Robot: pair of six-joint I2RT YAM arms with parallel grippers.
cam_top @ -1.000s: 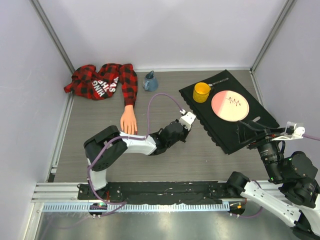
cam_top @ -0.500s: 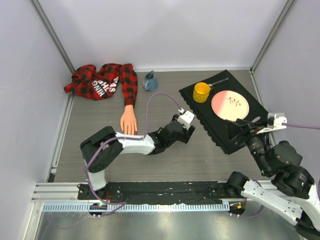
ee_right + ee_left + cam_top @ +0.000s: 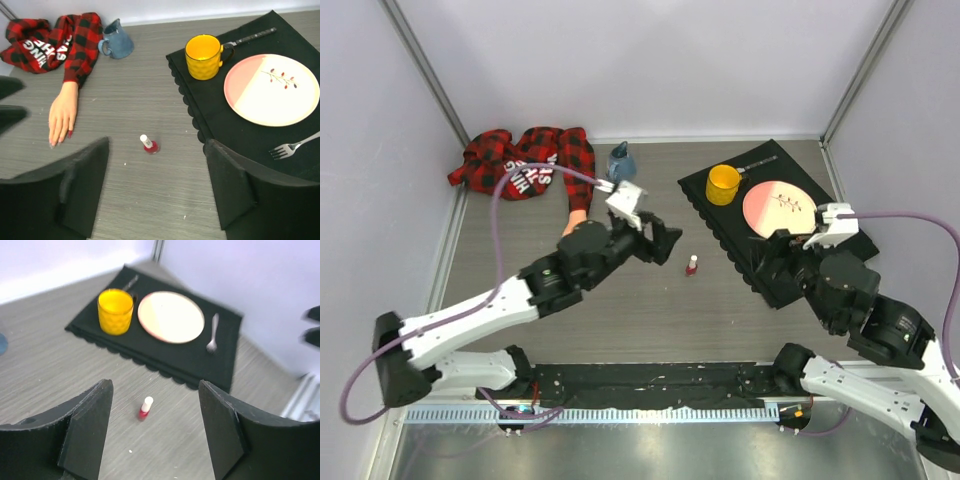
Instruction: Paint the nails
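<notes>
The mannequin hand (image 3: 62, 114) lies palm down on the grey table, its plaid sleeve (image 3: 80, 65) running up to the back. Its nails (image 3: 56, 143) are tiny at the fingertips, and one nail (image 3: 70, 134) looks red. In the top view my left arm covers most of the hand (image 3: 570, 224). A small red polish bottle with a white cap (image 3: 691, 265) (image 3: 148, 144) (image 3: 145, 408) stands upright, untouched, between the two grippers. My left gripper (image 3: 663, 241) (image 3: 155, 402) hovers open just left of the bottle. My right gripper (image 3: 772, 264) (image 3: 156, 150) is open and empty to the bottle's right.
A black placemat (image 3: 790, 265) at the right holds a yellow mug (image 3: 723, 184), a pink and white plate (image 3: 780, 211) and a fork (image 3: 295, 146). A blue jug (image 3: 620, 163) stands at the back beside the bunched plaid shirt (image 3: 515, 160).
My left gripper has opened, risen and drawn back left, and the polish bottle now stands uncovered on the table. My right arm has swung in from the right and its jaws have widened.
</notes>
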